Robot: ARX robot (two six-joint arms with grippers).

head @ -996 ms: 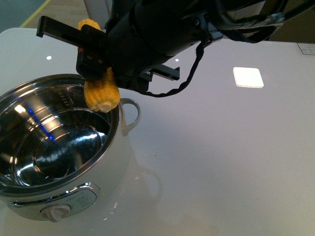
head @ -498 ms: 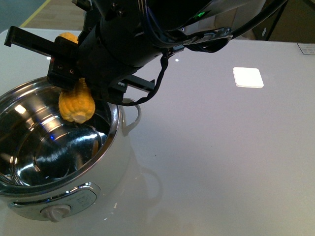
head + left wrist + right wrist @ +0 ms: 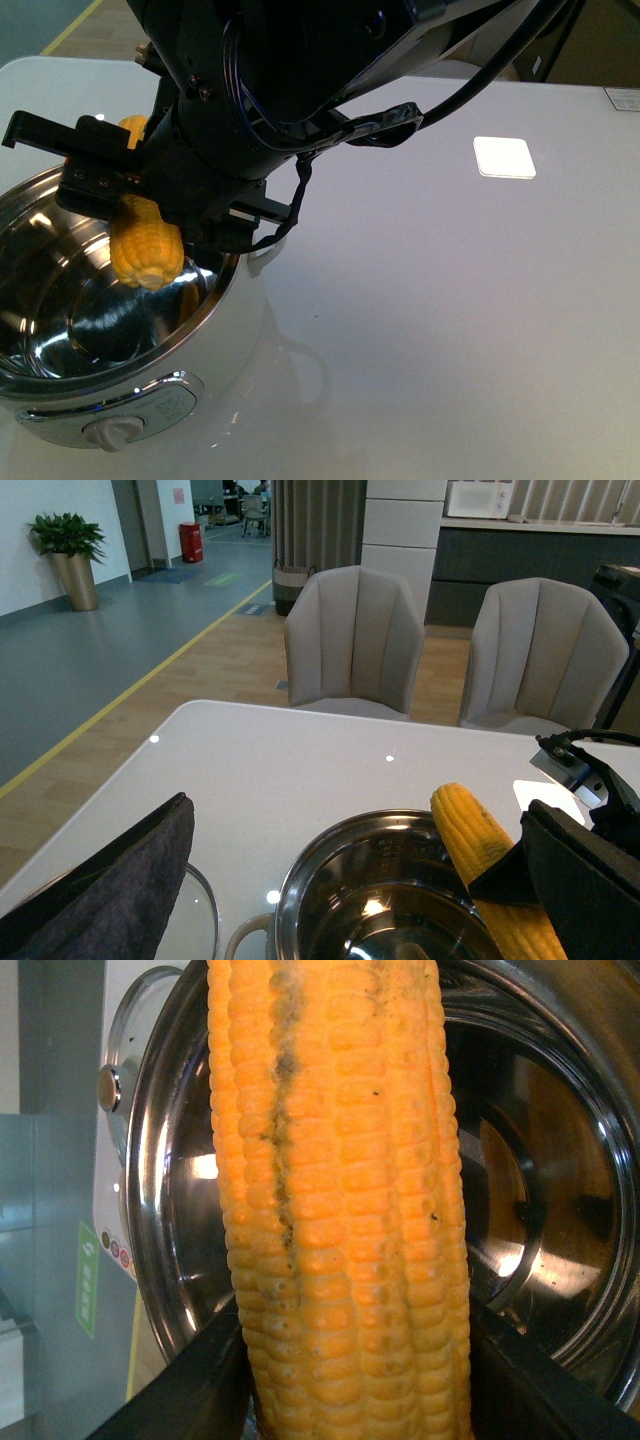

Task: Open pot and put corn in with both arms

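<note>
From the front we see the right gripper clamped on the corn, which hangs blunt end down over the open pot; the arm's black bulk hides the pot's far rim and most of its side handle. The left gripper is out of the front view, and in its wrist view only a dark finger shows (the gripper is open). Beside that finger lies the glass lid, cut off by the frame. The white table is glossy, mirroring a ceiling light. Beyond it stand two grey chairs and a potted plant.
</note>
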